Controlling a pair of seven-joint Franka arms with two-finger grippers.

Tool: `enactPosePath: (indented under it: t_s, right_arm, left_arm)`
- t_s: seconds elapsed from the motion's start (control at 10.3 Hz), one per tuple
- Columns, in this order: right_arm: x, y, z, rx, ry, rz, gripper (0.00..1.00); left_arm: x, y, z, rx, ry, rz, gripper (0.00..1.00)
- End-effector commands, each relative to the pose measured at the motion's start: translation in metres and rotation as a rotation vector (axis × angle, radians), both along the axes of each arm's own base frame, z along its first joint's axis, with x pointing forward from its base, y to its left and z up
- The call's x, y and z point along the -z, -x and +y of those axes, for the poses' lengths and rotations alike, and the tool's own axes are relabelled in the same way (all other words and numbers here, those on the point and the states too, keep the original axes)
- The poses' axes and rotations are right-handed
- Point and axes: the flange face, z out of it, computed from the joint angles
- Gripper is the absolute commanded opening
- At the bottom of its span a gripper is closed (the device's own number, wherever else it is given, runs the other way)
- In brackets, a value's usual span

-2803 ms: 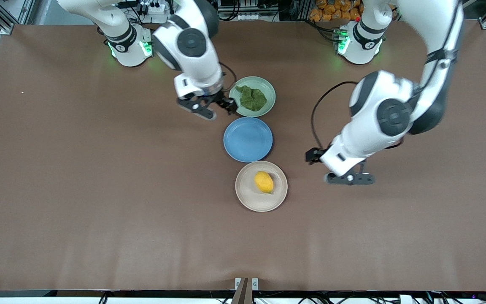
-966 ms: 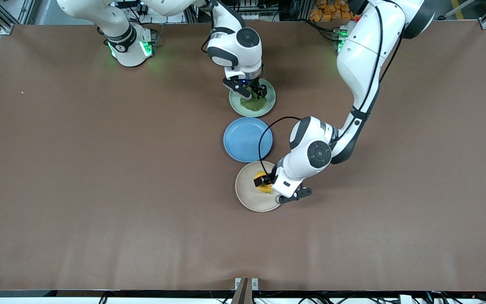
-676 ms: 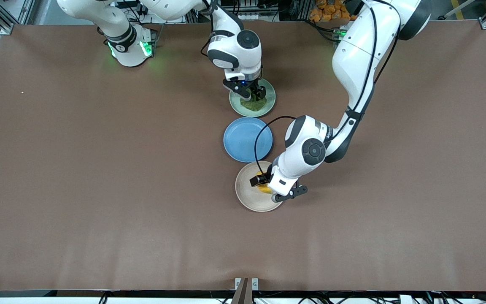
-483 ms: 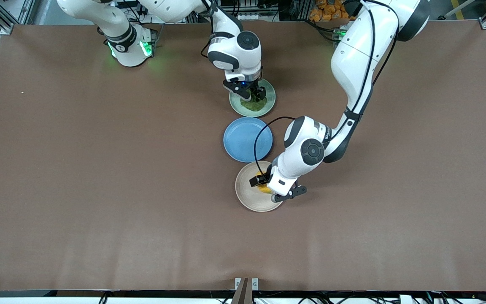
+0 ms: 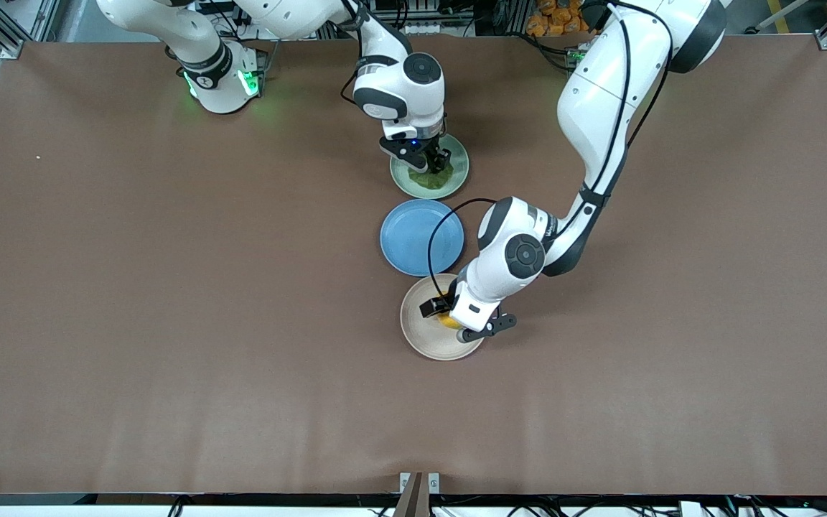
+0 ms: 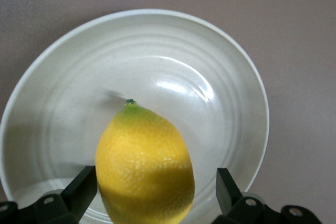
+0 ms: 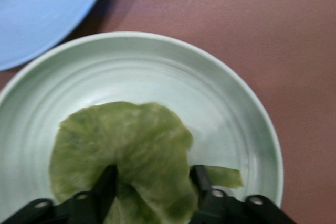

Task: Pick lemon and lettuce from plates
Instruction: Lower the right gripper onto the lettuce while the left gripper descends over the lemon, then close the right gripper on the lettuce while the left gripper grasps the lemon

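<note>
The yellow lemon [image 5: 449,322] lies on the beige plate [image 5: 424,337], the plate nearest the front camera. My left gripper [image 5: 456,318] is down over that plate, open, with one finger on each side of the lemon [image 6: 144,166] and a gap at one side; the plate [image 6: 210,77] shows around it. The green lettuce [image 5: 433,181] lies on the pale green plate [image 5: 459,172], farthest from the front camera. My right gripper [image 5: 429,161] is down on it, fingers closing into the leaf [image 7: 121,140], which bunches up between them over the plate [image 7: 157,61].
An empty blue plate [image 5: 413,237] sits between the two plates, and its rim shows in the right wrist view [image 7: 42,9]. The brown table [image 5: 169,323] spreads wide toward both ends. The left arm's black cable loops over the blue plate's edge.
Both arms came from beside the plates down onto them. In the last second the right gripper's fingers narrowed on the lettuce, and the left gripper shifted slightly over the lemon.
</note>
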Motion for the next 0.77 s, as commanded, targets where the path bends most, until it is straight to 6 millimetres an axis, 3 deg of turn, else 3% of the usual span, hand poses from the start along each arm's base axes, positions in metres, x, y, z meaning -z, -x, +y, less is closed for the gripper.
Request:
enactPosePath:
  t_s: [0.0,0.1,0.29,0.48,0.68]
  right_arm:
    - [0.004,-0.008,-0.003,0.019,0.0,-0.007,0.05]
    - [0.0,-0.013,-0.002,0.025,0.003,-0.009,0.0]
    - [-0.008,-0.015,-0.001,0.026,0.007,-0.012,0.0]
    - [-0.028,-0.025,-0.007,-0.01,0.033,-0.032,0.0]
    - [-0.064,-0.046,-0.018,-0.034,0.02,-0.028,0.0]
  left_arm:
    - [0.003,-0.002,-0.006,-0.02,0.013,-0.004,0.92]
    - [0.004,-0.002,-0.006,-0.019,0.012,-0.003,0.85]
    - [0.004,-0.002,-0.006,-0.021,0.012,-0.002,0.85]
    - [0.001,-0.009,0.002,-0.024,0.011,-0.012,1.0]
    - [-0.001,-0.009,0.0,-0.022,0.015,-0.017,1.0]
